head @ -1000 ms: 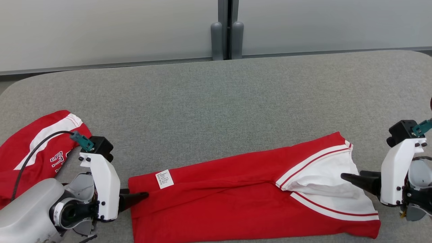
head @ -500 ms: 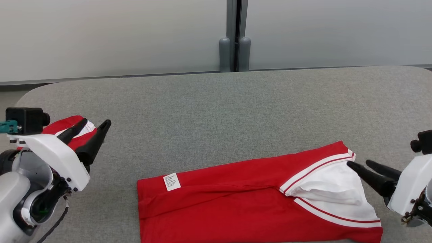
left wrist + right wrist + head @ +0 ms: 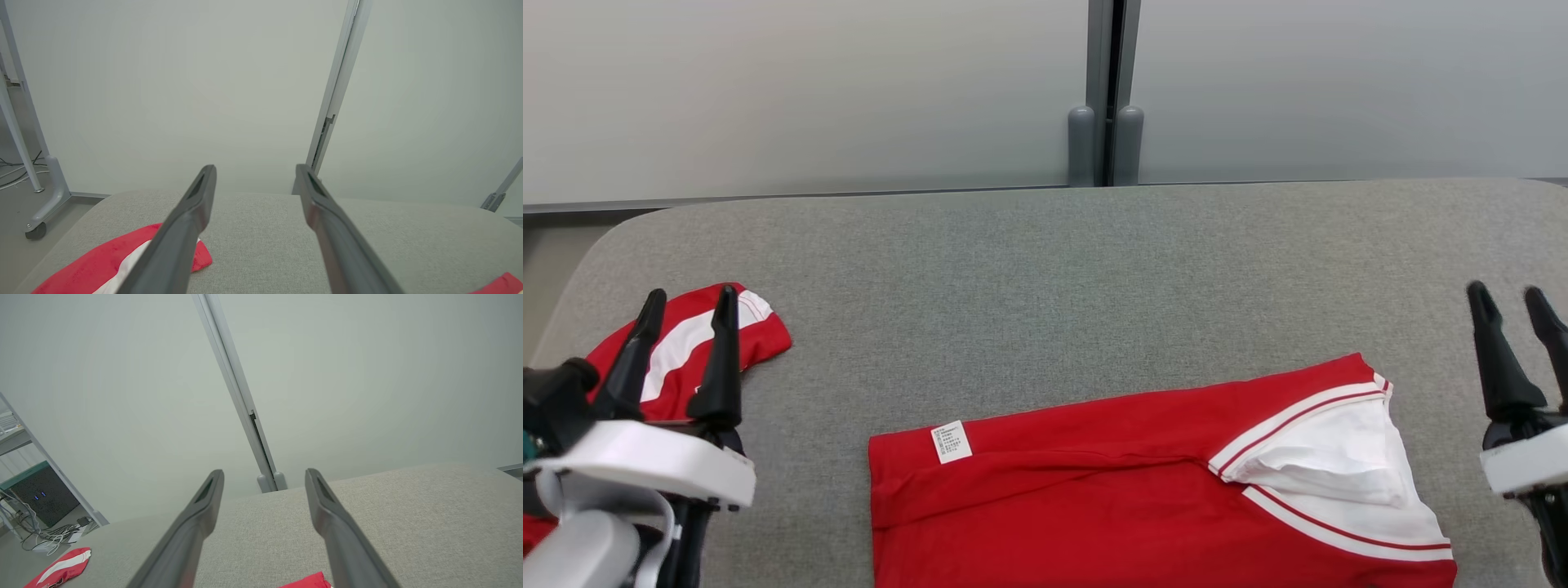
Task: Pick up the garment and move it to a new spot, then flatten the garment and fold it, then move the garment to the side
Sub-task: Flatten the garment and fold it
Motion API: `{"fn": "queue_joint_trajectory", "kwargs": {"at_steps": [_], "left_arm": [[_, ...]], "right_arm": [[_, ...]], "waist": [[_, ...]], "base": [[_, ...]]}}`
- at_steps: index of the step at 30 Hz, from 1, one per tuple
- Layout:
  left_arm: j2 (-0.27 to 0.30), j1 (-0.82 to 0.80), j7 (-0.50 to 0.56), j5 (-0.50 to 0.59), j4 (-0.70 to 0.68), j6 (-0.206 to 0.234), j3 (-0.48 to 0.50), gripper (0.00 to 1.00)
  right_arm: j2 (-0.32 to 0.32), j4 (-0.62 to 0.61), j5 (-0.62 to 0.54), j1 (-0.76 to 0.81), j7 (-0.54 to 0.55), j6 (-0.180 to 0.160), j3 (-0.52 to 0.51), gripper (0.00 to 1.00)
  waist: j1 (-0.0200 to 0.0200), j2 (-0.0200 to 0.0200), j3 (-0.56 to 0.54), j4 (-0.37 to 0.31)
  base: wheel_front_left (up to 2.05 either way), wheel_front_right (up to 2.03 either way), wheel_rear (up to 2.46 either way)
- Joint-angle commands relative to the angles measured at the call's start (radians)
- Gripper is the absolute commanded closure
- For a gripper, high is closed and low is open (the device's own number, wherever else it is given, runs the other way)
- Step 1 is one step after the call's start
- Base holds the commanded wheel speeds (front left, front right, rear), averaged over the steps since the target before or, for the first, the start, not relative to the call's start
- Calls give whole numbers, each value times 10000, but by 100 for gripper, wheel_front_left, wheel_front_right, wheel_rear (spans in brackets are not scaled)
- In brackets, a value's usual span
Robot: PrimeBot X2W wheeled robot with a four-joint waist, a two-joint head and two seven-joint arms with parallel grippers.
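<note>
Shows a red-and-white garment (image 3: 1094,498) folded flat at the near edge of the grey desk (image 3: 1045,269); left gripper (image 3: 690,294) well left of the garment, jaws released, empty, by a second red garment (image 3: 761,335); right gripper (image 3: 1505,290) just right of it, jaws released, empty.

The surface (image 3: 1045,269) is wide and grey, with a soft woven cover and round corners at the back. A red garment (image 3: 1078,506) lies flat on it near the front, folded into a long shape. Its right end has a white part (image 3: 1331,457) with thin red lines. A small white tag (image 3: 952,442) sits near its left end. Well apart, by the left edge, lies another red and white cloth (image 3: 686,343), a bit bunched up.
</note>
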Motion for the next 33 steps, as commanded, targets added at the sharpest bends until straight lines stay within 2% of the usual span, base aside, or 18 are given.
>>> {"fn": "queue_joint_trajectory", "kwargs": {"at_steps": [1,3,4,6,7,13,17,25,28,33], "left_arm": [[-422,531,-57,660,-278,107,664,0],[-859,1159,-53,1402,-482,131,1212,0],[-1324,1668,-57,2121,-598,119,1746,0],[-1862,2187,-57,2702,-658,-9,2175,0],[-1862,2187,-57,2702,-658,-9,2175,0],[-3012,3236,-61,4022,-249,-616,2865,0],[-3516,3398,-60,4381,53,-1068,3178,0],[-4002,3085,-61,4746,565,-1791,3262,0],[-4118,2956,-61,4835,711,-1955,3160,0],[-4234,2810,-62,4890,918,-2096,3023,0]], "right_arm": [[244,382,-296,288,-628,6,-266,0],[512,660,-488,402,-1137,7,-390,0],[662,909,-658,592,-1468,7,-434,0],[829,1156,-720,778,-1721,7,-477,0],[829,1156,-720,778,-1721,7,-477,0],[923,1735,-861,911,-1954,7,-169,0],[827,1987,-959,708,-1827,7,-35,0],[1036,3499,-1174,-108,-119,7,2,0],[1258,4380,-1304,-488,891,7,-84,0],[1688,5389,-1712,-971,1856,7,-636,0]], "waist": [[0,-1,-5,47],[0,-1,4,101],[0,-1,21,140],[0,-1,30,162],[0,-1,30,162],[0,-1,98,120],[0,-1,140,113],[0,-1,279,71],[0,-1,340,139],[0,-1,415,286]], "base": [[0,0,0],[0,0,0],[0,0,0],[0,0,0],[0,0,0],[0,0,0],[0,0,0],[0,0,0],[0,0,0],[0,0,0]]}}
